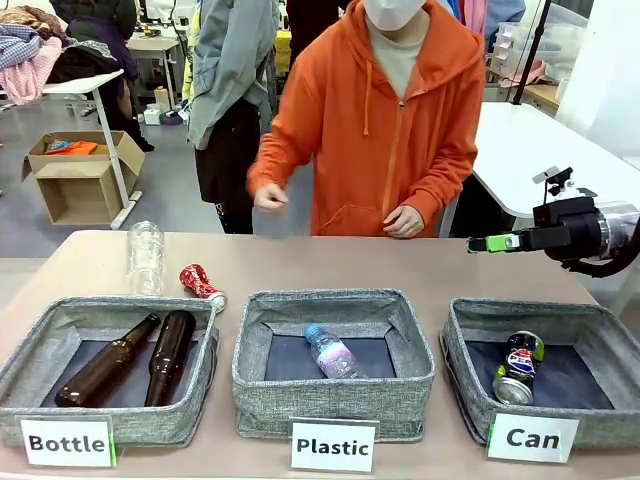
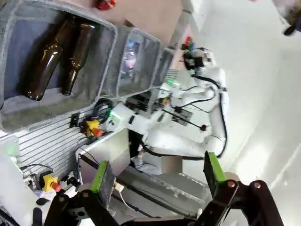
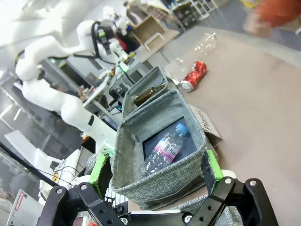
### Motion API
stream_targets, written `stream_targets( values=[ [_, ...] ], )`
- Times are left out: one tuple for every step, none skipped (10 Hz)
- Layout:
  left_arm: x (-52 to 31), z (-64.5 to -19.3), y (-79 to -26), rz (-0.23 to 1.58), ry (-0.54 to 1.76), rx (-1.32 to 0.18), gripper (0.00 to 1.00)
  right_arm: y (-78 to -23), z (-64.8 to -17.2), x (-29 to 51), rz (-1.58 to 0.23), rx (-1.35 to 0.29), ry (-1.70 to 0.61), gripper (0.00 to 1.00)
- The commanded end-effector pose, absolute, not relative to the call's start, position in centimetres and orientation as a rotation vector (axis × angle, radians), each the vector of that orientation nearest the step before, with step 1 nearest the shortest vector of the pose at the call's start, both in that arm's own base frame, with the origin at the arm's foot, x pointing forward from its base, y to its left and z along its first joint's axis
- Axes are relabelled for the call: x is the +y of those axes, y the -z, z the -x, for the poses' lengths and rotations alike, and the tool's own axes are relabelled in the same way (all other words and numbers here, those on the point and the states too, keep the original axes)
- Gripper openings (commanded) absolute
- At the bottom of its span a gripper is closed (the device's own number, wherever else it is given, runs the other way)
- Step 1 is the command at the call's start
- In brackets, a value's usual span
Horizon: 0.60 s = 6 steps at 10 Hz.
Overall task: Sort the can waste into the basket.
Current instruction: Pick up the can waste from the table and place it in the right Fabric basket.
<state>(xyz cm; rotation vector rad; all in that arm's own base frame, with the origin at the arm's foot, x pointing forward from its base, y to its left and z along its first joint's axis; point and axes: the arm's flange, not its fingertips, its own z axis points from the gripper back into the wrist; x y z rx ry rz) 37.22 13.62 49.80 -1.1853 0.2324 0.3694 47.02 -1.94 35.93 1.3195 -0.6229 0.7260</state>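
Observation:
The dark blue-green can [image 1: 518, 368] with the round logo lies inside the "Can" basket [image 1: 470, 385] at the front right. On the table behind the "Bottle" bin lies the crushed red-and-white can [image 1: 200, 283], which the right wrist view shows [image 3: 194, 76] far beyond the bins. My right gripper [image 1: 490, 243] hovers over the table behind the basket, pointing left. It is open [image 3: 156, 162] with nothing between its fingers. My left gripper [image 2: 157, 169] is open and empty too, off the table's near edge, with the red can [image 2: 106, 4] far off at the top.
The "Bottle" bin [image 1: 30, 365] holds two brown glass bottles [image 1: 170, 355]. A clear plastic bottle [image 1: 332, 352] lies in the "Plastic" bin [image 1: 255, 385]. Another clear bottle [image 1: 146, 257] lies beside the red can. The person in orange stands at the far edge, hands [image 1: 403, 222] near the table.

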Motion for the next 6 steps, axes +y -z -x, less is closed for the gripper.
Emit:
stream_targets(
  values=[
    [8.4,-40.7,-48.9,0.966,-0.436,0.293,1.0,-36.1,-46.9,-1.9,-1.3,-0.625,-0.736,1.0],
    [4.2,-42.9,-47.8,0.803,-0.499,0.292,1.0,-36.1,-46.9,-1.9,-1.3,-0.625,-0.736,1.0],
    [0.8,-44.7,-46.6,0.667,-0.529,0.293,1.0,-36.1,-46.9,-1.9,-1.3,-0.625,-0.736,1.0],
    [-2.2,-46.3,-45.4,0.565,-0.569,0.254,1.0,-36.1,-46.9,-1.9,-1.3,-0.625,-0.736,1.0],
    [-4.8,-47.5,-44.7,0.511,-0.571,0.236,1.0,-36.1,-46.9,-1.9,-1.3,-0.625,-0.736,1.0],
    [-7.2,-48.5,-44.4,0.477,-0.571,0.196,1.0,-36.1,-46.9,-1.9,-1.3,-0.625,-0.736,1.0]
  ],
)
